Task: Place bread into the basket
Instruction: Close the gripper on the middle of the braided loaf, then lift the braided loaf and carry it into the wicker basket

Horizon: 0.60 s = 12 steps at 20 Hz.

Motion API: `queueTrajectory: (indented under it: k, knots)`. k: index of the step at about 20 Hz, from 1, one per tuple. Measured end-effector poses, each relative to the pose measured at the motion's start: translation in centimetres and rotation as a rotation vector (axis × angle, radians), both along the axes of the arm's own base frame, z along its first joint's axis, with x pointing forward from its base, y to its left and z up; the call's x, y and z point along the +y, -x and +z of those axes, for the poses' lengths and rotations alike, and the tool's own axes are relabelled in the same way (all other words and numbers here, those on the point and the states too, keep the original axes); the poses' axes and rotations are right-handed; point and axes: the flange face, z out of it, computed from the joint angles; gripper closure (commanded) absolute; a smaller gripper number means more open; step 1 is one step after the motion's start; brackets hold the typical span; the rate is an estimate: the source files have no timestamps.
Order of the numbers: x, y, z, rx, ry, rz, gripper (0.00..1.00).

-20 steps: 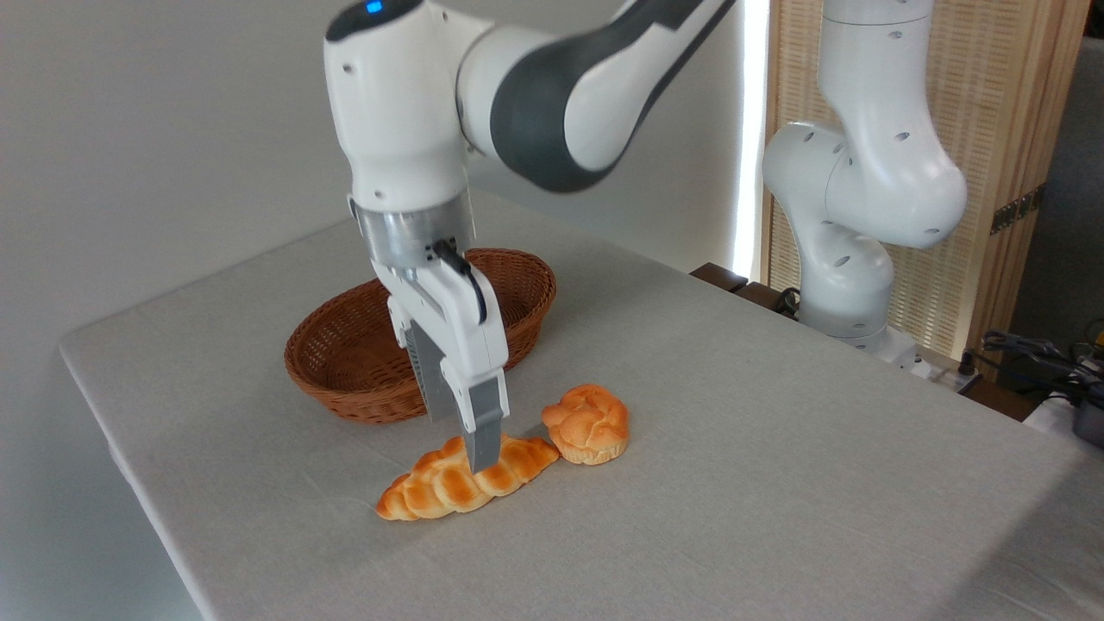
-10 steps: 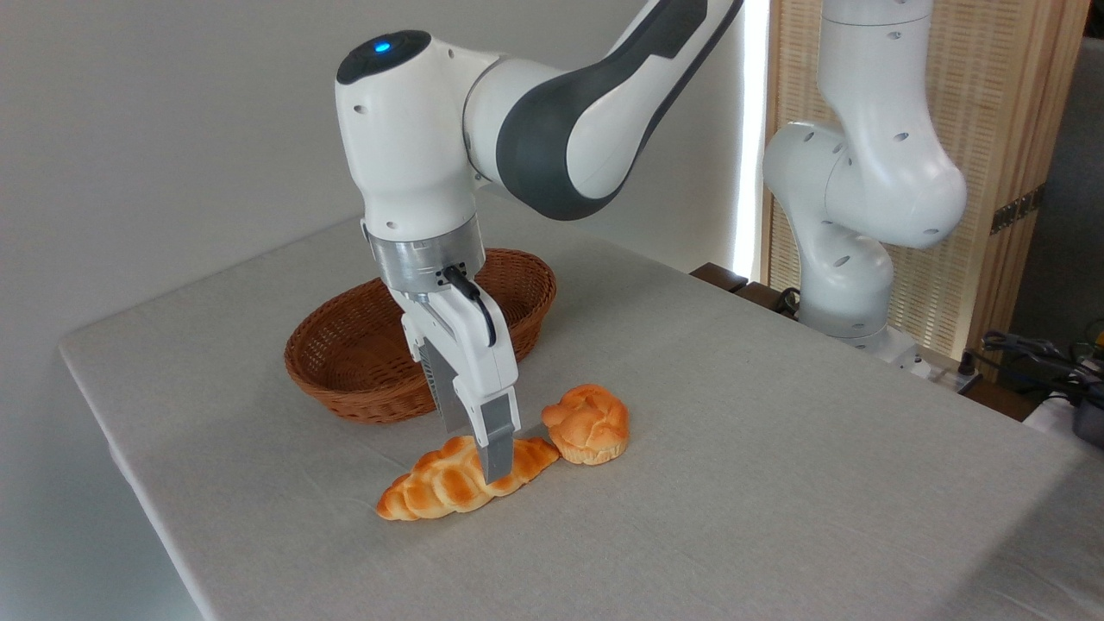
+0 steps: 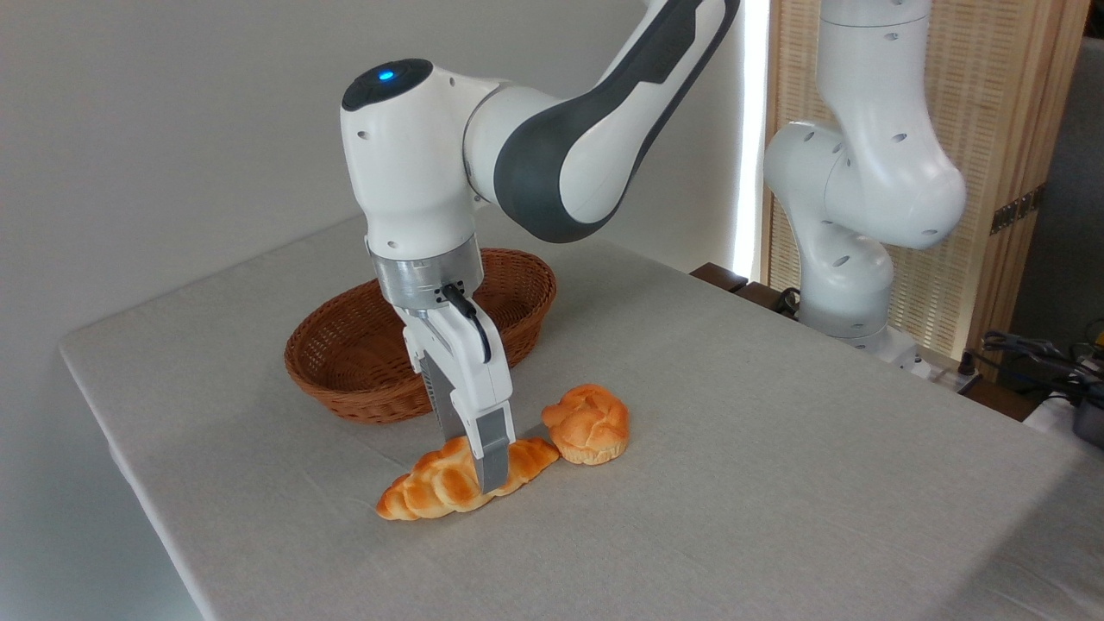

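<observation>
room: pale wall behind, a slatted wooden screen at far right, grey cloth over the table (image 3: 776, 483).
basket: the brown wicker basket (image 3: 345, 362) sat empty at back left, just behind the loaf.
bread: the long braided bread (image 3: 431, 485) lay flat on the cloth, its right tip touching or nearly touching the bun.
gripper: the gripper (image 3: 483, 470) stood upright over the loaf's right half, one grey finger in front of it, the other hidden behind; whether they pressed it could not be told.
bun: the small knotted bun (image 3: 588, 423) sat just right of the loaf.
advice: squeezing gently across the width and lifting straight would probably spare the bun a nudge; gripped off-centre, the long end might sag.
</observation>
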Motion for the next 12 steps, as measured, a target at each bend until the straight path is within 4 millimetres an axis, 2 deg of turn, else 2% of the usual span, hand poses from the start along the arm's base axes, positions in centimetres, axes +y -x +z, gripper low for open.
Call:
queueTrajectory:
  k: [2, 4, 6, 7, 8, 12]
  knots:
    - [0.00, 0.04, -0.10, 0.002, 0.000, 0.000, 0.01]
    - [0.00, 0.05, -0.25, 0.005, -0.001, 0.000, 0.20]
    - [0.00, 0.03, -0.37, 0.007, -0.001, 0.000, 0.44]
    - [0.00, 0.02, -0.39, 0.007, -0.001, 0.000, 0.54]
    - [0.00, 0.02, -0.40, 0.007, -0.001, 0.000, 0.59]
    - [-0.04, 0.01, -0.52, 0.009, -0.001, -0.001, 0.59]
